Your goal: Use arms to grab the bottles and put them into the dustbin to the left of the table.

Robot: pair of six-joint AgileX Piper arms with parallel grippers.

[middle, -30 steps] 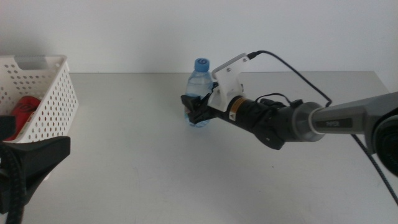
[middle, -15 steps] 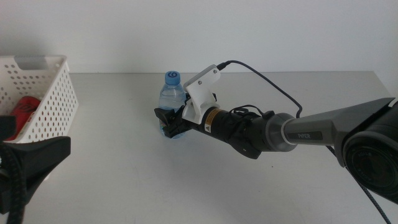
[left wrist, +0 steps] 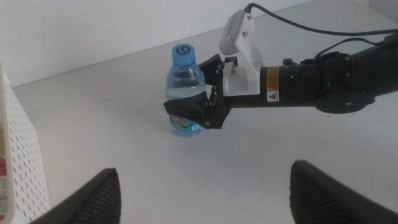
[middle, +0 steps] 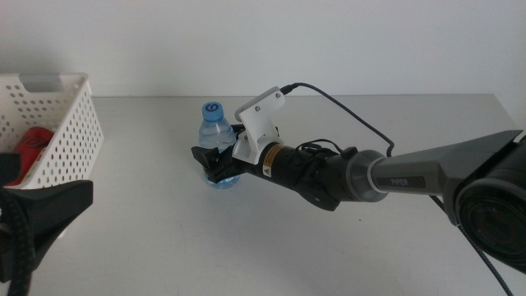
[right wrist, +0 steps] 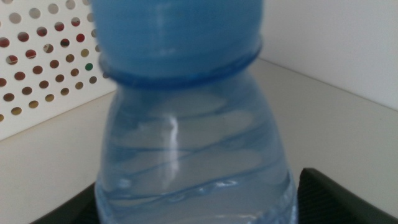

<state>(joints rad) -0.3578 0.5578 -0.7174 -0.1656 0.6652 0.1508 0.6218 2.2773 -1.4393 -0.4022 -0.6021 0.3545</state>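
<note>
The small clear water bottle (middle: 214, 131) with a blue cap stands upright at or just above the table (middle: 329, 247), left of centre. My right gripper (middle: 215, 167) is shut on its lower body. The left wrist view shows the same grip, bottle (left wrist: 185, 84) between the right gripper's (left wrist: 198, 115) dark jaws. The bottle (right wrist: 193, 143) fills the right wrist view. The white perforated dustbin (middle: 78, 123) sits at the far left, with a red can (middle: 33, 148) inside. My left gripper (left wrist: 204, 171) waits open near the table's front left, one finger (middle: 49, 205) showing in the middle view.
The dustbin's perforated wall (left wrist: 25, 162) edges the left wrist view and also shows behind the bottle as a perforated wall (right wrist: 43, 62). A black cable (middle: 345, 107) arcs over the right arm. Bare grey tabletop lies between the bottle and the dustbin.
The right gripper has carried the water bottle leftward across the table toward the dustbin, stretching the arm out further. The left gripper has not moved.
</note>
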